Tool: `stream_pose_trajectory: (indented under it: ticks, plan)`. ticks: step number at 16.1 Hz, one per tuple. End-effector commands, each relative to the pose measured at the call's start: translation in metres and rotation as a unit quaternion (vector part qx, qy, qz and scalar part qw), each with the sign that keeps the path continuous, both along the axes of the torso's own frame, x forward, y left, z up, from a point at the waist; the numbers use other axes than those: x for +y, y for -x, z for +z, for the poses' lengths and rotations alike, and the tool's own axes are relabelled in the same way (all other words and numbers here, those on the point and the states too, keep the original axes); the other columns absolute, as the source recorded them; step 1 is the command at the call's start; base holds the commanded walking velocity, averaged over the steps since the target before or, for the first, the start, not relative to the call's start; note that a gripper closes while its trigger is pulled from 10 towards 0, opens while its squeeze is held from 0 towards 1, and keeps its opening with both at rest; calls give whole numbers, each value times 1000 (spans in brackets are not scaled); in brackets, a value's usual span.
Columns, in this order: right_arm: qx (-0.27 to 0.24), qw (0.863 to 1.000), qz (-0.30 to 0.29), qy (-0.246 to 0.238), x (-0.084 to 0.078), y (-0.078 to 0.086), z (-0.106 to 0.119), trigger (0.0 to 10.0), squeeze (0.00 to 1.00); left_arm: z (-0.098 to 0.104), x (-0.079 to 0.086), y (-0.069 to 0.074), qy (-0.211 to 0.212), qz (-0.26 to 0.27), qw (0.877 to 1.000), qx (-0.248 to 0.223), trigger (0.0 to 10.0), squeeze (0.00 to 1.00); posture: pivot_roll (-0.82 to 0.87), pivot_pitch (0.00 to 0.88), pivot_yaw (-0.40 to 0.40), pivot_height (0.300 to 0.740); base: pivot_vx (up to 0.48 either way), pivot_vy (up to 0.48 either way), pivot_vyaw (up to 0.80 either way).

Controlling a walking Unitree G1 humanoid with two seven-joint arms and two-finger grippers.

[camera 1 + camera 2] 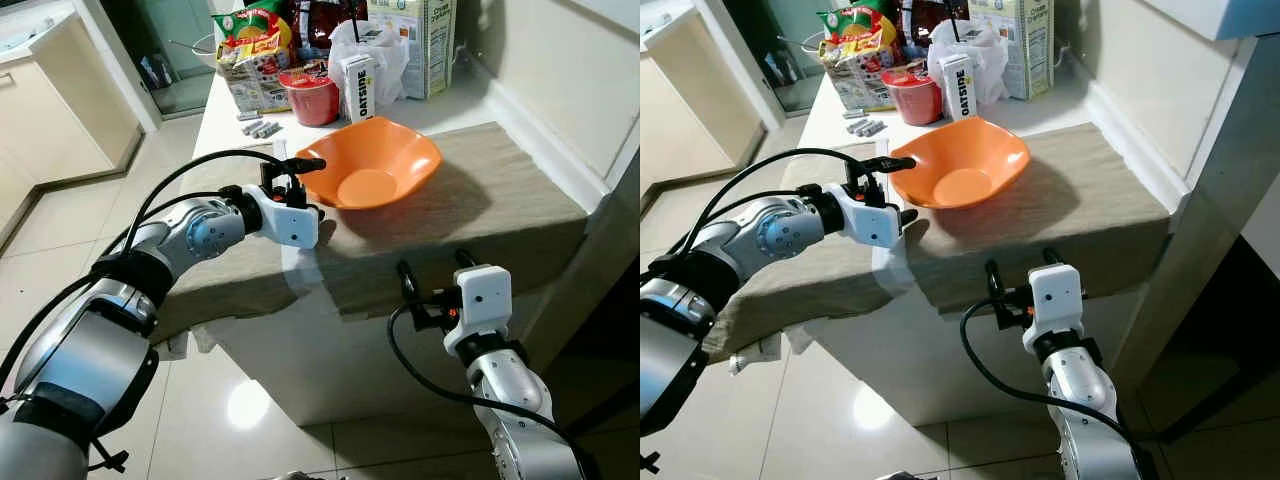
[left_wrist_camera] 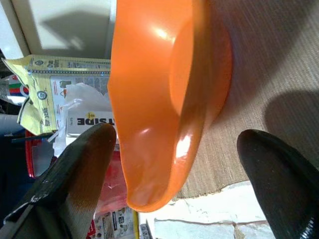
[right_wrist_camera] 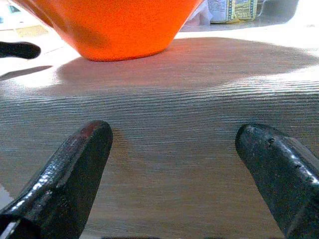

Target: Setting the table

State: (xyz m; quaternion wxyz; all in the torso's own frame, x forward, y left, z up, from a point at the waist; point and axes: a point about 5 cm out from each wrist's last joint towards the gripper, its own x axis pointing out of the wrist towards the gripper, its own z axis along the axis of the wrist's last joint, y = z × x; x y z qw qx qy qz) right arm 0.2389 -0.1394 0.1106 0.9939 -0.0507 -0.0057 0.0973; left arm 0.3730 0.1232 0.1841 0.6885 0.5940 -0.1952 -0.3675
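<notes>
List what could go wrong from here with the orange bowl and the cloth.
1. The left gripper stands open astride the orange bowl rim; pinching only the thin, glossy edge, the bowl may slip or tip.
2. The bowl sits on a loose cloth draped over the counter edge; dragging the bowl could pull it.
3. The right gripper, open at the cloth's front edge, might snag it.
4. The red cup and carton stand close behind the bowl.

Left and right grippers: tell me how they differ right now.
The left gripper is raised at the orange bowl, its fingers either side of the rim; the right gripper sits lower, at the front edge of the cloth, with nothing between its fingers. Both are open.
</notes>
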Motion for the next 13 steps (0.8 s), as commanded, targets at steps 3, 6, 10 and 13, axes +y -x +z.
stream_pose_trajectory:
  ticks: [3, 6, 10, 13]
  plan:
    - [-3, 1000, 8, -3, 6, 3, 3, 10000, 0, 3, 5, -3, -9, 11, 1000, -4, 10000, 1000, -220, 49, 218, 736, 0, 0, 0]
    - [-4, 1000, 8, -2, 6, 2, 3, 10000, 0, 1, 4, -3, -7, 10, 1000, 10, 7608, 0, -220, 49, 218, 736, 0, 0, 0]
    - [-3, 1000, 7, -2, 6, 3, 3, 10000, 0, 0, 5, -3, -4, 10, 1000, 25, 0, 0, -221, 50, 219, 736, 0, 0, 0]
    - [-3, 1000, 8, -2, 6, 3, 3, 10000, 0, 2, 5, -3, -2, 10, 1000, 24, 0, 0, -221, 50, 219, 736, 0, 0, 0]
